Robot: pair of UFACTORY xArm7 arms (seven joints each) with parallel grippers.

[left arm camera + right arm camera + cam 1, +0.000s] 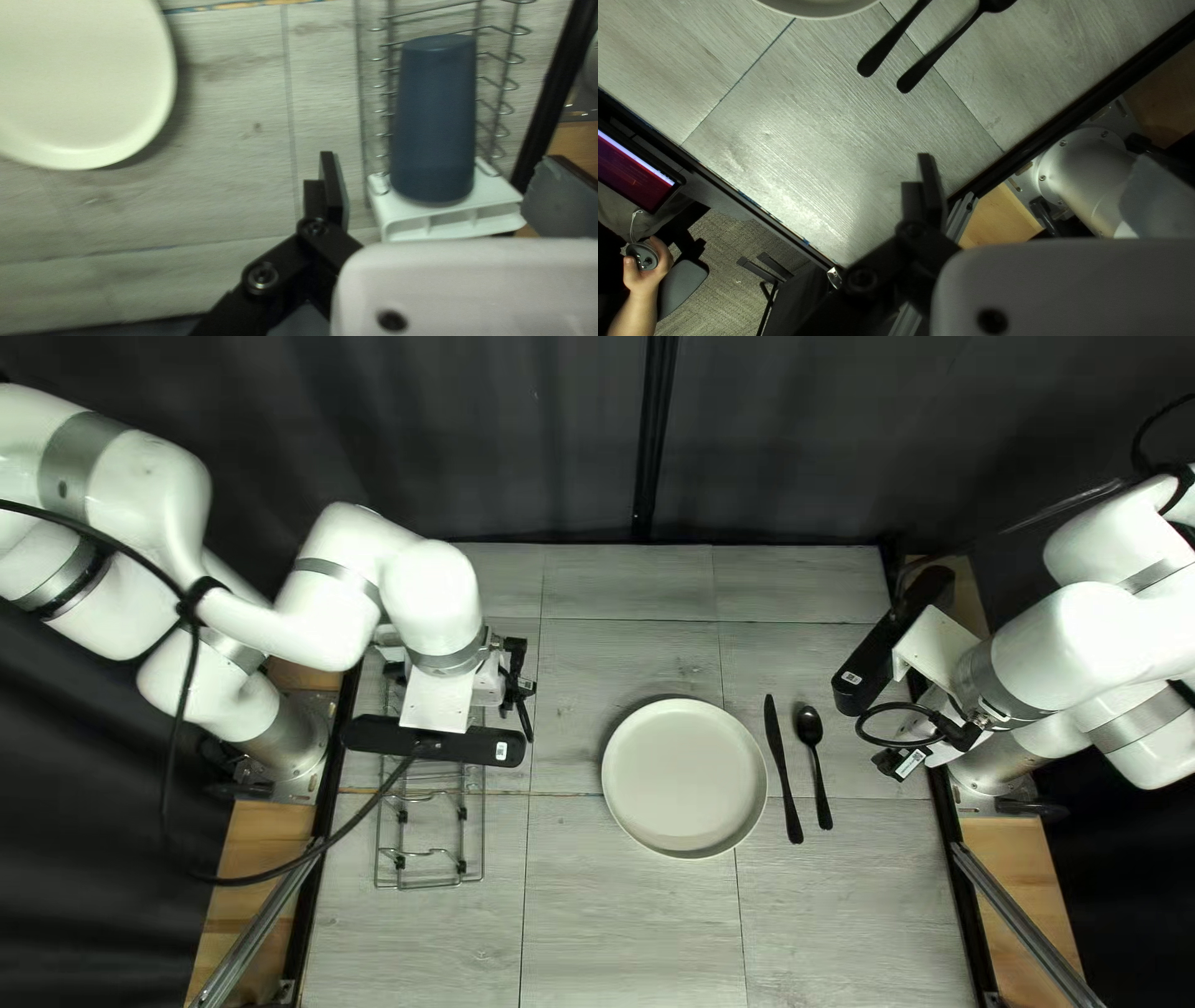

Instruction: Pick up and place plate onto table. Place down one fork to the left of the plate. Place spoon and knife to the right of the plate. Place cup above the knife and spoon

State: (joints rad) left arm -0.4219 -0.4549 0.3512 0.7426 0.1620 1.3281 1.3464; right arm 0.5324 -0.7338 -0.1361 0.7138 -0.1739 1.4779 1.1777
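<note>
pale plate [685,778], black knife [783,769], black spoon [809,727]

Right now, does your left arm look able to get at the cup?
Probably yes: the left arm hangs over the rack, and its wrist view shows nothing covering the blue cup.

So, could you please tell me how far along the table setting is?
The round pale plate is down, with the black knife and black spoon to its right. Nothing shows in hand. Left to do: the blue-grey cup is at the metal wire rack, not above the knife and spoon, and no fork shows left of the plate or elsewhere.
</note>
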